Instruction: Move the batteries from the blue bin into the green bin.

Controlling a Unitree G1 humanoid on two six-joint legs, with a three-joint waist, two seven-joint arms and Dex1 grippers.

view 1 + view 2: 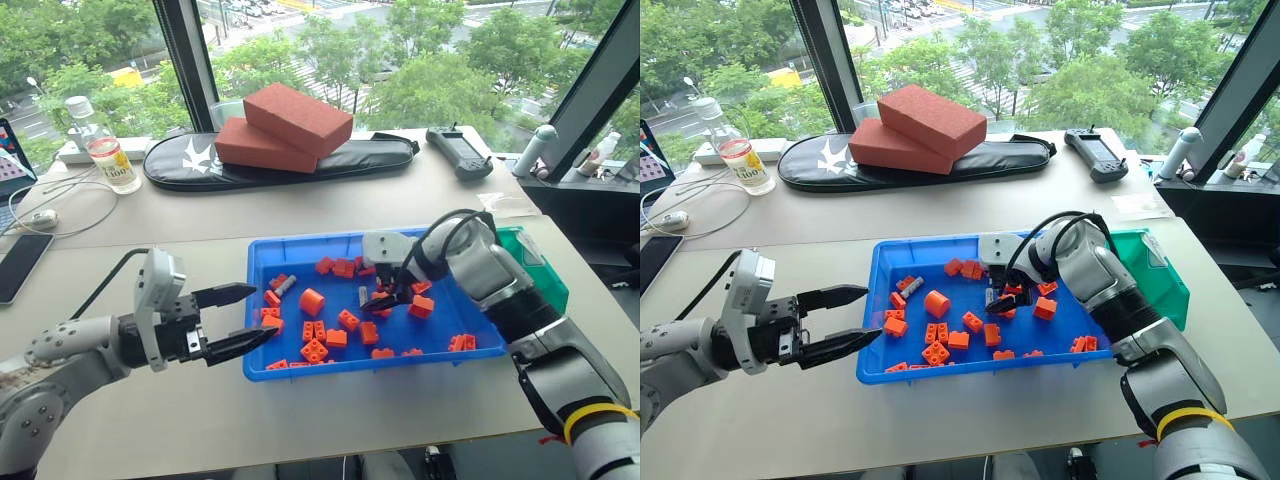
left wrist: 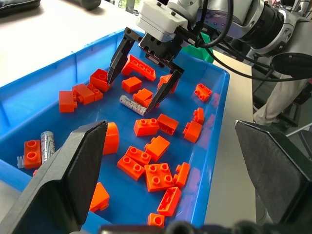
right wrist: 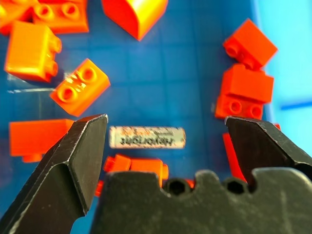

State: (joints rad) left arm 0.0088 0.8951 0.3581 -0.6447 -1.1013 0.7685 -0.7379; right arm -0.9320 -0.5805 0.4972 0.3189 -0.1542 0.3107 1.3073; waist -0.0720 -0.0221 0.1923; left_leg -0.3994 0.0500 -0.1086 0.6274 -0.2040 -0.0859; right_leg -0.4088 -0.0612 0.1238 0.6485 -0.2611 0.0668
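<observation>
The blue bin (image 1: 440, 322) lies mid-table, strewn with orange toy bricks. One of the batteries (image 3: 147, 137) lies flat on its floor, right under my right gripper (image 3: 165, 124), which hangs open above it with a finger on either side and nothing held. In the left wrist view the same battery (image 2: 133, 105) rests between those fingertips. Another battery (image 1: 285, 286) lies near the bin's left end. My left gripper (image 1: 262, 312) is open and empty, level, its tips at the bin's left wall. The green bin (image 1: 540, 270) stands against the blue bin's right end.
A stubby orange cylinder (image 1: 312, 301) and several orange bricks (image 1: 314, 350) crowd the blue bin. Behind it, two red blocks (image 1: 285, 125) rest on a black bag (image 1: 180, 160). A bottle (image 1: 100, 150), cables and a phone (image 1: 20, 265) sit left, a handheld controller (image 1: 458, 150) back right.
</observation>
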